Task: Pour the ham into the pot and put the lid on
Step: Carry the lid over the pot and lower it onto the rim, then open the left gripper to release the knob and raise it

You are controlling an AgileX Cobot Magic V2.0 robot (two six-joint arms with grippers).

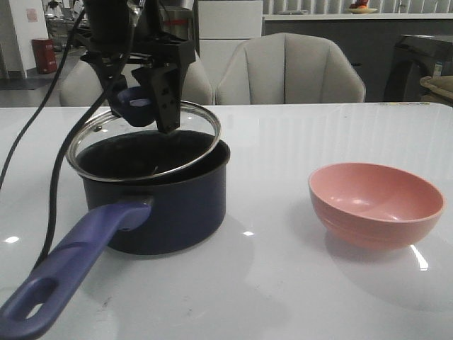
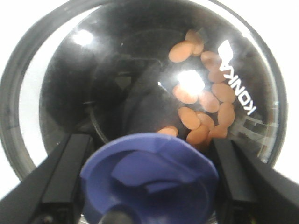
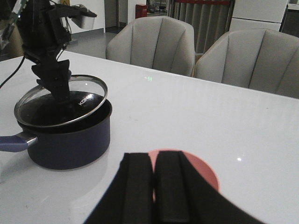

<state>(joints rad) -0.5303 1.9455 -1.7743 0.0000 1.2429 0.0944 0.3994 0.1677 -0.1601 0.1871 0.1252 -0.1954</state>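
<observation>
White table (image 1: 297, 142), pink bowl (image 1: 375, 205) beside pot (image 1: 170, 205); chairs (image 1: 290, 67) behind

We see a dining area in an open indoor hall: a glossy white table (image 1: 318, 134), padded grey chairs (image 1: 290, 71) on its far side, and a counter (image 1: 354, 18) farther right.
</observation>
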